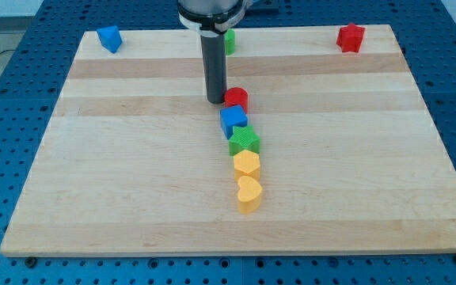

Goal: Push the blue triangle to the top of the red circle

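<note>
The blue triangle [109, 38] lies at the board's top left corner, far from the other blocks. The red circle [237, 99] sits near the middle of the board, heading a column of blocks. My tip [216, 101] rests on the board right against the red circle's left side. The dark rod rises straight up from there to the view's top. My tip is far to the right of and below the blue triangle.
Below the red circle, a touching column runs down: a blue cube [233, 121], a green block [245, 142], a yellow hexagon [247, 164] and a yellow heart [248, 193]. A green block [230, 41] is partly hidden behind the rod. A red star [351, 37] lies top right.
</note>
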Tool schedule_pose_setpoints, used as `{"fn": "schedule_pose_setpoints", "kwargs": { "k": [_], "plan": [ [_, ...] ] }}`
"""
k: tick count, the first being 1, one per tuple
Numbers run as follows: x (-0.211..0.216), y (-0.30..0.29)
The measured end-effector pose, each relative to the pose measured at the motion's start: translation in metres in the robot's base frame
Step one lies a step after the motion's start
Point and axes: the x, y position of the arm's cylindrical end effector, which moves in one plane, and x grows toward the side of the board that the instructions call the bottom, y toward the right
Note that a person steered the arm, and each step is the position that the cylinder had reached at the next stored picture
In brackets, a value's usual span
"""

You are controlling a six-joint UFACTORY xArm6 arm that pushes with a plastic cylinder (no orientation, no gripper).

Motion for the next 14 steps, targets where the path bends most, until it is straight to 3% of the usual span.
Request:
{"fn": "schedule_pose_setpoints", "kwargs": {
  "k": [2, 3, 4, 5, 6, 8, 9, 12, 14],
  "plan": [
    [0.000, -0.008],
    [-0.016, -0.105],
    [-0.073, -0.201],
    [-0.104, -0.268],
    [-0.106, -0.270],
    [-0.168, -0.268],
    [-0.174, -0.253],
    [-0.078, -0.152],
    [-0.110, -0.234]
  ]
}}
